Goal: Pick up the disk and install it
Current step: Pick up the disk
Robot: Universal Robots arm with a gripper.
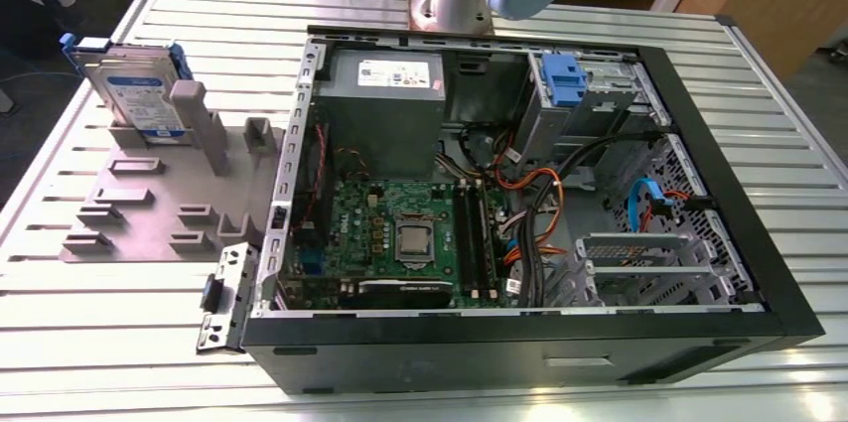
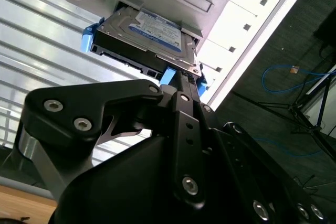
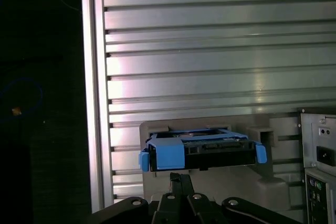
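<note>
Ribbed aluminium slats make up the desk [image 1: 106, 362], and an open black computer case [image 1: 530, 352] lies on it. Outside that case, off its side toward the exterior view's left, a grey plastic holder block [image 1: 146, 204] carries the disk [image 1: 133, 84]. It is a silver-grey hard drive with a white-and-blue label, clipped in a bright blue plastic carrier and standing on edge in a slot.

In the first wrist view my gripper [image 3: 181, 178] points at the disk with a gap between them. The fingers [image 3: 177, 184] look pressed together with nothing between them, so I hold nothing.

My worry is the grip. The drive stands only in its slot, and I judge that a pinch off-centre on the springy blue frame could tilt it or jam it against the holder.

Inside the case, orange and black cables [image 1: 530, 199] run close under the drive bay, where a lone blue bracket [image 1: 563, 79] sits. They could snag a carrier. The grey power supply box [image 1: 384, 94] sits at the other end of the case.
</note>
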